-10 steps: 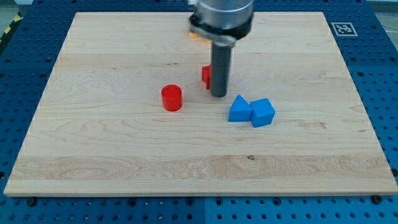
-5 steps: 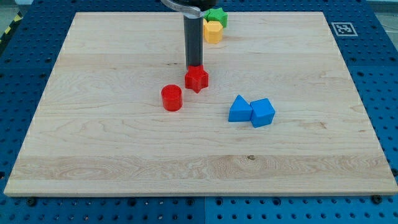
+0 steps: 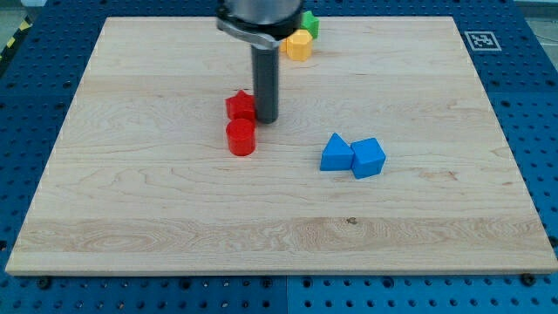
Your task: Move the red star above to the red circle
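Observation:
The red star (image 3: pixel 239 105) lies just above the red circle (image 3: pixel 241 138) near the middle of the wooden board (image 3: pixel 131 218); the two look to be touching. My tip (image 3: pixel 266 119) stands against the star's right side, to the upper right of the red circle. The rod partly hides the star's right edge.
A blue triangle (image 3: pixel 336 153) and a blue cube (image 3: pixel 368 158) sit together to the right of the middle. A yellow block (image 3: pixel 299 45) and a green block (image 3: pixel 309 23) lie at the view's top, partly behind the arm.
My tip went around the red star to its right side and pushed it left. The star now sits directly above the red circle. The other blocks have not moved.

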Action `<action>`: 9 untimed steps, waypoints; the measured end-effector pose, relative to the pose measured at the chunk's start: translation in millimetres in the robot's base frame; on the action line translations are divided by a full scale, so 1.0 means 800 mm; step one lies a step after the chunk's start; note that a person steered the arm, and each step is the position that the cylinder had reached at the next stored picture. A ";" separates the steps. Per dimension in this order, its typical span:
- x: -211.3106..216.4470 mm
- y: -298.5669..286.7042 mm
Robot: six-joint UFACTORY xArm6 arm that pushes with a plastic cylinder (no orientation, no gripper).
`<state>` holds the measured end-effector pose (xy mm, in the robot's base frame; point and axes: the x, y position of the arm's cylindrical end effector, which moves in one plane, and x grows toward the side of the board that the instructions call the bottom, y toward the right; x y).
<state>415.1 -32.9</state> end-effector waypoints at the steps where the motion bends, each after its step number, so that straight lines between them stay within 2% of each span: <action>1: -0.019 0.017; 2: -0.054 0.023; 4: -0.056 -0.071; 7: -0.040 0.000; 8: -0.069 -0.020; 9: -0.092 -0.075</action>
<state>341.3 -92.6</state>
